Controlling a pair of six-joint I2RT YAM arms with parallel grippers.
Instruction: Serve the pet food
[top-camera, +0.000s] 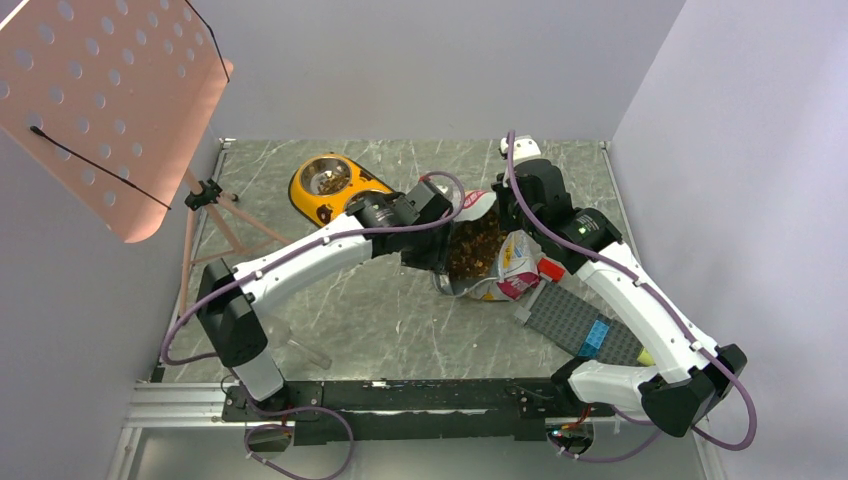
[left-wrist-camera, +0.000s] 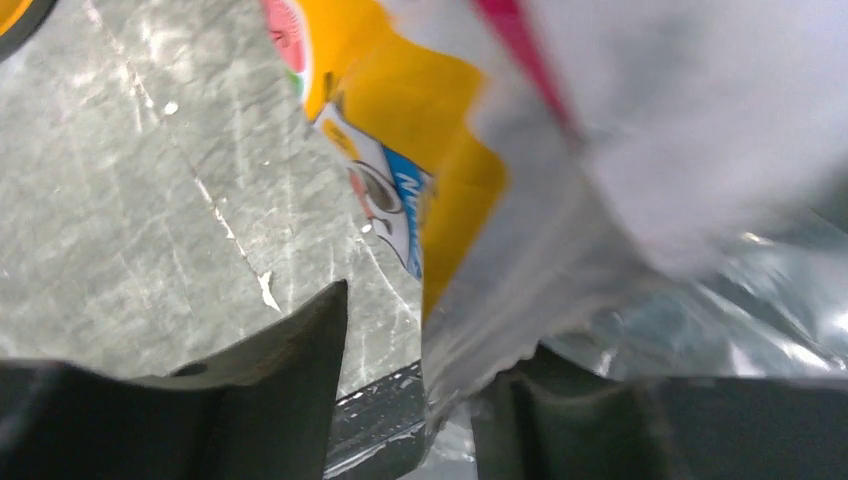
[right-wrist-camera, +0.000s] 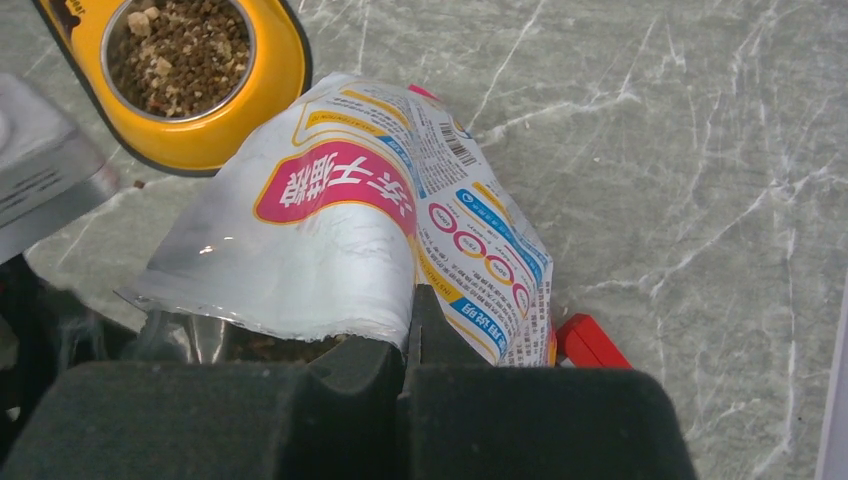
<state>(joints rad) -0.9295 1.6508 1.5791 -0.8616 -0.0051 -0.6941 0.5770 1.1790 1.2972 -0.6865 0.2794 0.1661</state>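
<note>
Left arm (top-camera: 300, 255) and right arm (top-camera: 640, 300) match: white shells on the long links, chunky black housings at the joints. A purple cable (top-camera: 175, 335) runs along each one, looping free near the base. Both bases sit on a black rail (top-camera: 400, 405). Left pincer (left-wrist-camera: 430, 340) and right pincer (right-wrist-camera: 410, 350) have matte black, blocky, wedge-tipped fingers.

On the table (top-camera: 380, 310), the bag (top-camera: 512, 262) lies centre, the bowl (top-camera: 312, 207) behind-left (kibble (right-wrist-camera: 180, 50) in it), a baseplate (top-camera: 575, 320) front-right.

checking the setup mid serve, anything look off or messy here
The bag is crumpled with a ragged torn mouth, pinched by the right tool. A grey studded baseplate with a blue brick lies close by on the table, unrelated to feeding. I see no clear spill.
</note>
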